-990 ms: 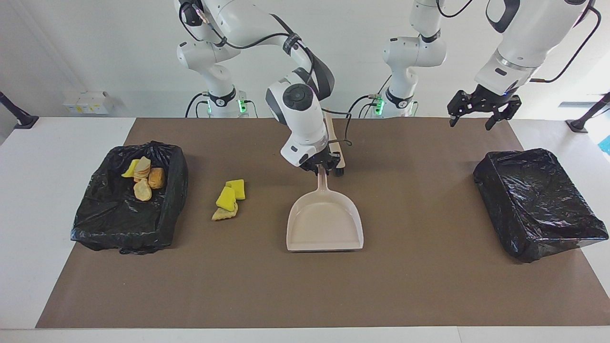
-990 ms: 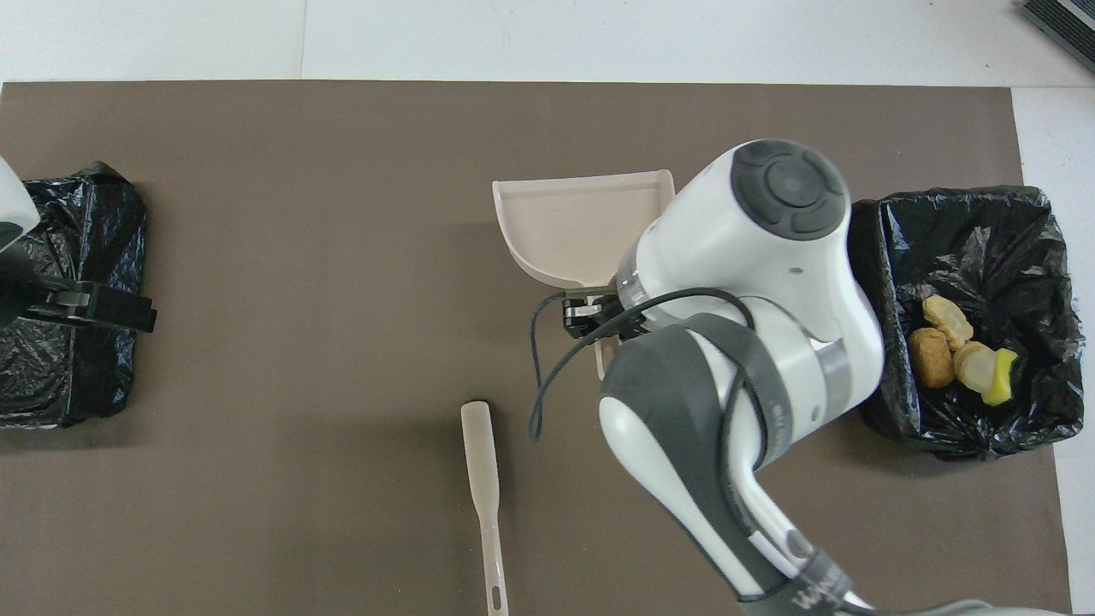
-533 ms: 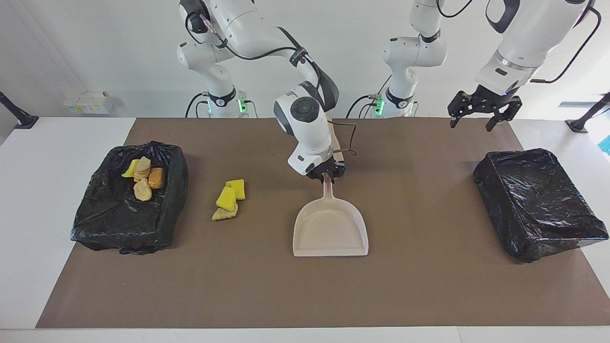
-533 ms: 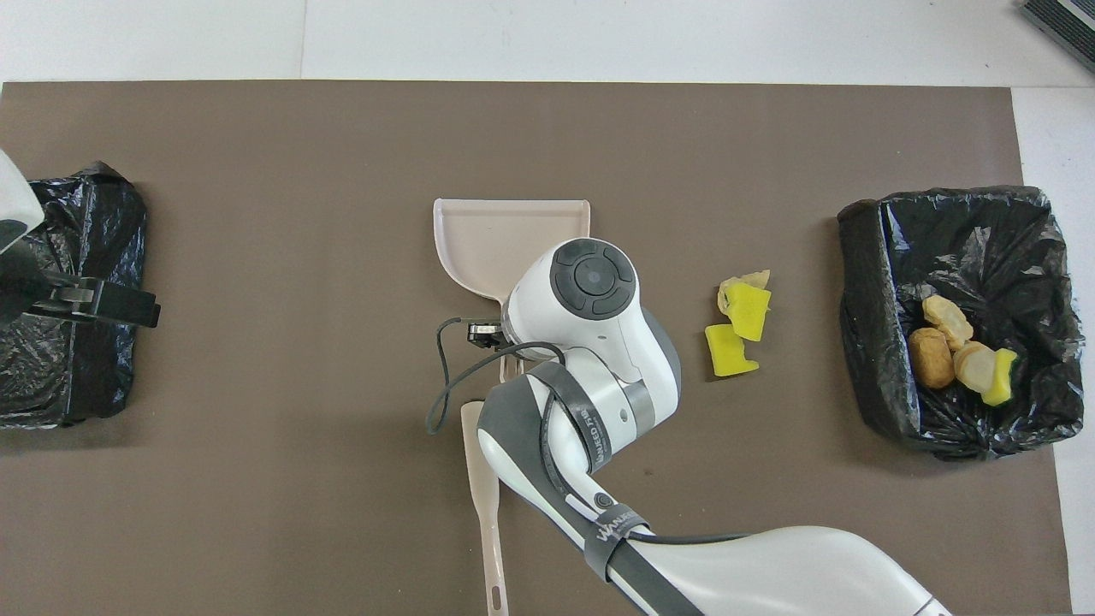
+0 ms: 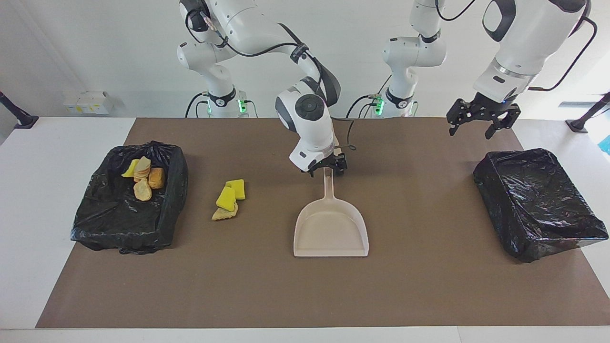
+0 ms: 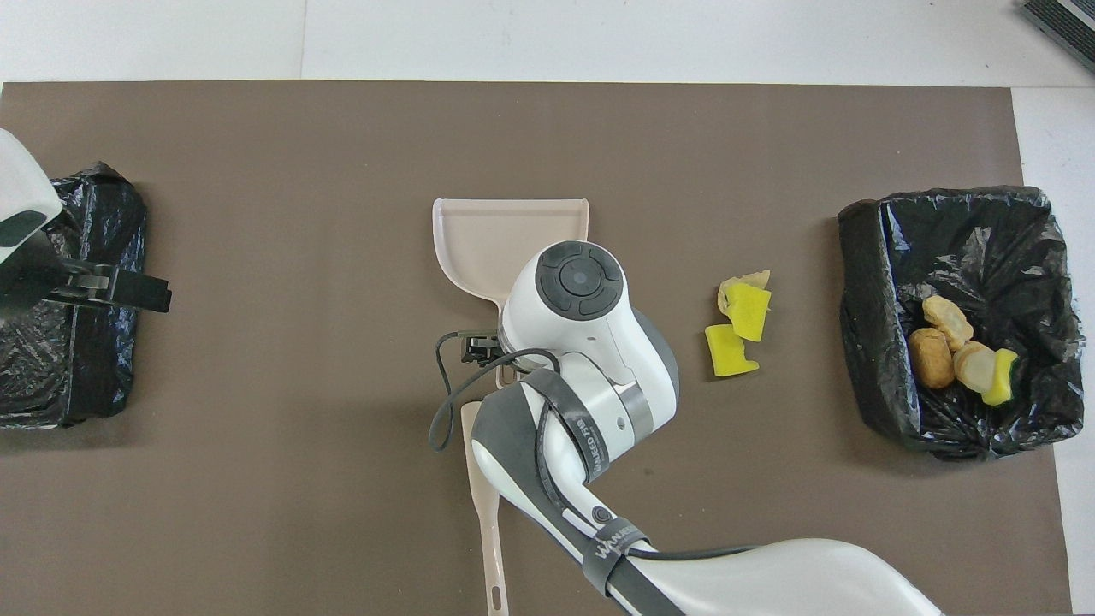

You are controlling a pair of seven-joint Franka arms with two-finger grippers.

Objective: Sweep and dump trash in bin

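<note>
Dustpan (image 6: 505, 235) handle mostly under right end effector (image 5: 327, 166).

This looks like a robotics lab. Two white robot arms (image 5: 267, 43) are bolted at one end of a white table (image 5: 43, 157), with cables and small green lights at their bases. A plain brown mat (image 5: 419, 286) covers the tabletop like a marked-out test area. The wall is bare and white, with a small white box (image 5: 88, 101) against it and black stands (image 5: 19, 116) at the table's corners.
</note>
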